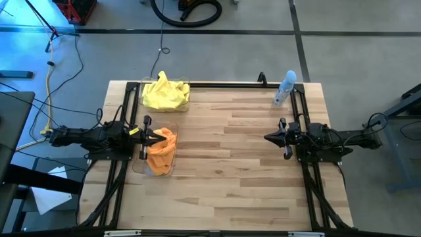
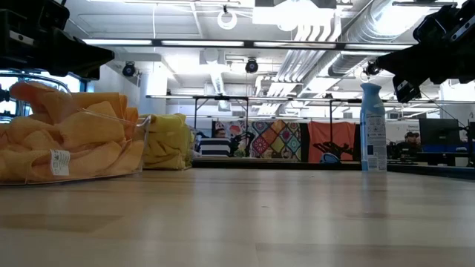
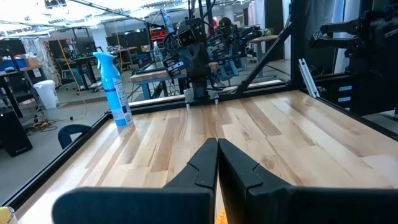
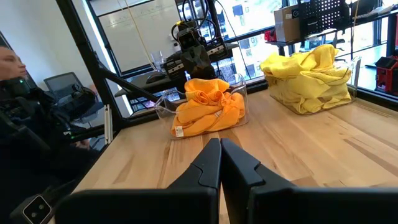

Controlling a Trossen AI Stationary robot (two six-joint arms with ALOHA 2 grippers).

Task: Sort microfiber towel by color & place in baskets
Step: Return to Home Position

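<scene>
Orange microfiber towels point(image 1: 162, 151) fill a clear basket point(image 1: 155, 172) at the table's left side; in the right wrist view the pile point(image 4: 208, 107) rises above the basket's rim. Yellow towels point(image 1: 164, 93) fill a second clear basket point(image 4: 309, 106) at the far left. My left gripper point(image 1: 163, 137) is shut and hangs level above the orange pile, touching nothing. My right gripper point(image 1: 267, 137) is shut and hangs level over the right side of the table, holding nothing. Both show shut in their wrist views point(image 3: 217, 149) point(image 4: 220, 148).
A slim blue spray bottle point(image 1: 285, 88) stands at the far right of the table. Black frame rails point(image 1: 217, 83) run along the far edge and both sides. The wooden tabletop point(image 1: 223, 164) between the arms is bare. A person point(image 4: 12, 68) sits beyond the table's near edge.
</scene>
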